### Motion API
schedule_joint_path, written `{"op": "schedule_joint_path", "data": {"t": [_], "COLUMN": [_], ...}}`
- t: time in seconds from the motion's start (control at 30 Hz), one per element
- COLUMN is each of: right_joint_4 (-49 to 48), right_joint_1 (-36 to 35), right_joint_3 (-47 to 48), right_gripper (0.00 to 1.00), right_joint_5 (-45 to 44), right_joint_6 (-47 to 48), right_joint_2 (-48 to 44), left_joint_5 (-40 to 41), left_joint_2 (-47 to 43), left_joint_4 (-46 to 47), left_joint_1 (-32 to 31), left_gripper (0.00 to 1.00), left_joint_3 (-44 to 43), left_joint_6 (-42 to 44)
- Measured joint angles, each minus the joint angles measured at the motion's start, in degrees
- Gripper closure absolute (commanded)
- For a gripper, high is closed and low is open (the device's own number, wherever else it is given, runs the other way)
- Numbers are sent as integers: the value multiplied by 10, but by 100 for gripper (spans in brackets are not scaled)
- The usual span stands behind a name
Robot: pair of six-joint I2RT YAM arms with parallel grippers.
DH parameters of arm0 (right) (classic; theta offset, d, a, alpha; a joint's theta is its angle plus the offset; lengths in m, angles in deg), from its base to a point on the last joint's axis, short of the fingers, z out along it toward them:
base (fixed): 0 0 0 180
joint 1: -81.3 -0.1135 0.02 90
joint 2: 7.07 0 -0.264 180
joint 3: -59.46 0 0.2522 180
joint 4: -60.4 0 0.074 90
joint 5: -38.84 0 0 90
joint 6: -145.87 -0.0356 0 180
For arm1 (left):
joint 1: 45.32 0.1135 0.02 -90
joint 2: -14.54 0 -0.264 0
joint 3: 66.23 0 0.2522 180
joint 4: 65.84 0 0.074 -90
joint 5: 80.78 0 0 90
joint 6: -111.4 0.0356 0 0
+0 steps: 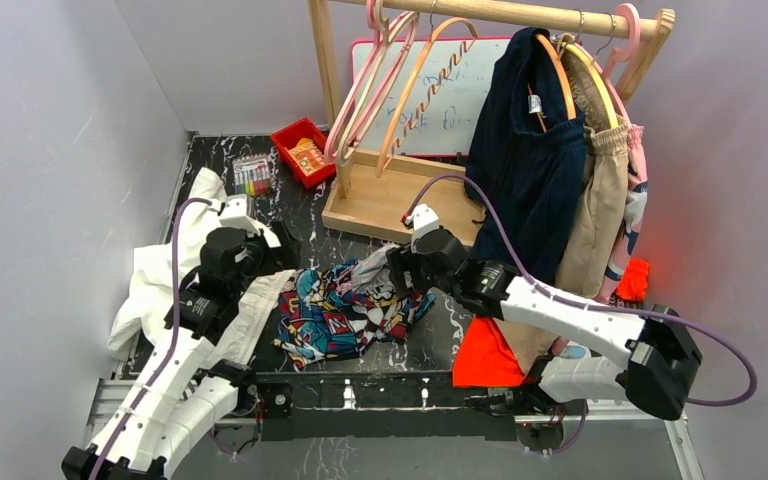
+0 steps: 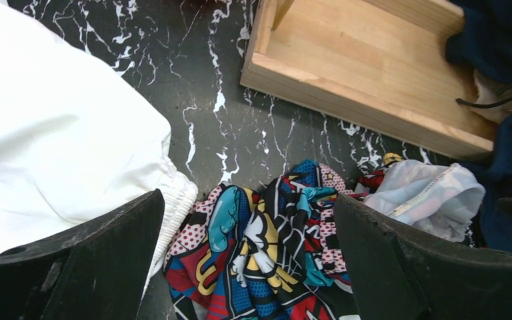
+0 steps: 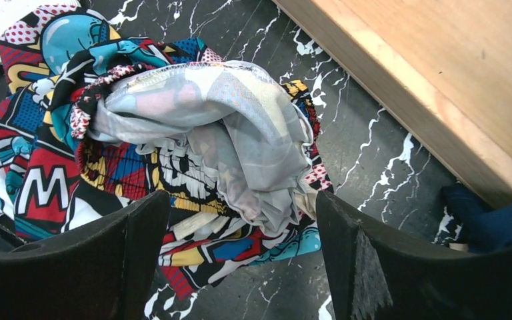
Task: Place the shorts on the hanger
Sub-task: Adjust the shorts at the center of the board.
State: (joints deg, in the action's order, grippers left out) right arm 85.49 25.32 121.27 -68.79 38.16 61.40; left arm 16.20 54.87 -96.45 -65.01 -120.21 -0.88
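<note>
**Marbled black counter (image 1: 443, 328): bunched shorts, risky grab**

Shorts (image 1: 345, 312) lie crumpled mid-counter. Hanger (image 1: 409, 97) hangs on the rail (image 1: 500, 12) behind, well apart. Left claw (image 2: 245, 220) and right claw (image 3: 240, 207) are both spread wide and empty, above the heap.

Risks: the right pinches only the loose pale inside-out fold, and the left snags the white cloth (image 1: 160, 270) just beside.

a black tabletop (image 1: 447, 322) veined in white fills the middle of the top view. the shorts (image 1: 335, 310) lie crumpled at its centre, their left edge touching a white cloth (image 1: 160, 270) heaped at the left. a wooden rack base (image 1: 380, 205) sits above centre, with a red bin (image 1: 300, 150) and a pack of markers (image 1: 252, 175) at upper left. an orange cloth (image 1: 485, 355) lies at lower right.
</note>
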Motion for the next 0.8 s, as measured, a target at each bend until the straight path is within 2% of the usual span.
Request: {"op": "schedule_joint_path", "data": {"t": [0.1,0.23,0.4,0.47,0.53,0.67,0.8], "right_joint_4": [-26,-50,-54,-56,-54,-41,-17], "right_joint_1": [0,1,2,3,5,10,11], "right_joint_3": [-9,-11,-11,-20,-30,-34,18], "right_gripper": [17,35,64,80,100,100,100], "right_joint_5": [-2,-12,-47,-70,-83,-90,-72], "right_joint_6": [-12,-27,-46,-45,-37,-10,28], "right_joint_2": [23,56,96,90,70,-16,-110], "left_joint_5": [3,-1,-12,-17,-20,-24,-27], "left_joint_2": [16,31,37,37,35,28,22], "left_joint_4": [-5,-8,-7,-6,-4,-1,2], "left_joint_1": [0,0,0,0,0,0,0], "left_gripper": [2,2,2,2,2,2,2], "left_joint_3": [0,0,0,0,0,0,0], "left_joint_6": [2,2,4,5,7,9,10]}}
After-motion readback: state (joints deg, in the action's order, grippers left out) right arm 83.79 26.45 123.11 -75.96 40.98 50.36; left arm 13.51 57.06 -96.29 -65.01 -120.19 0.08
